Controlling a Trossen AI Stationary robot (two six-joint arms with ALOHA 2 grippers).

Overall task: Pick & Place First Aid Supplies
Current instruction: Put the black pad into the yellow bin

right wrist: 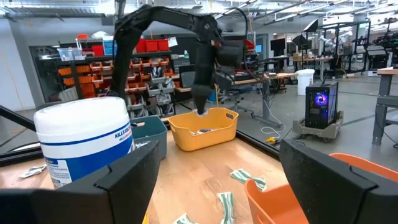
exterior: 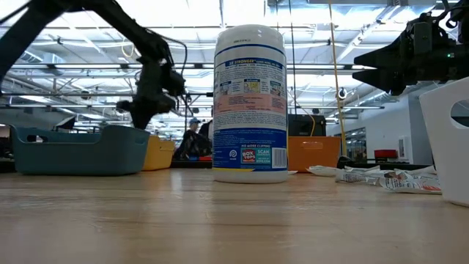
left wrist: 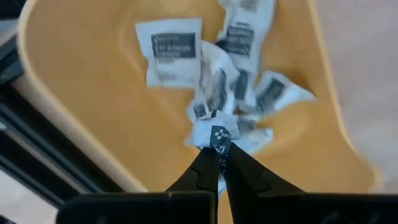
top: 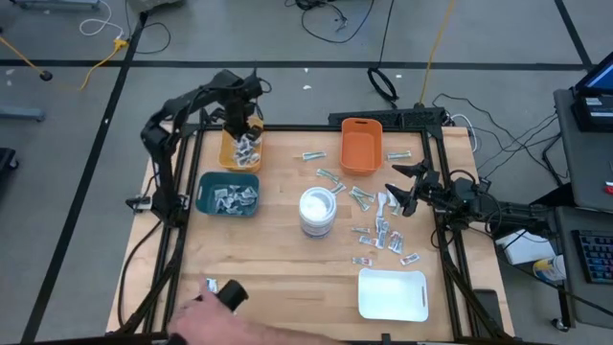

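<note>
White packet [left wrist: 214, 135] with dark print, crumpled, clamped in left gripper [left wrist: 219, 163] over yellow bin [left wrist: 93, 106], right gripper [top: 400, 188] spread apart.

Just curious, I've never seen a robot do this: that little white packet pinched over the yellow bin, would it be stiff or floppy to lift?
Probably floppy: the packet looks crumpled where the left gripper pinches it. Likely very light too, since the closed fingertips hold it by one edge. Dropped into the yellow bin, it should land flat and not roll, like the packets already lying there.
</note>
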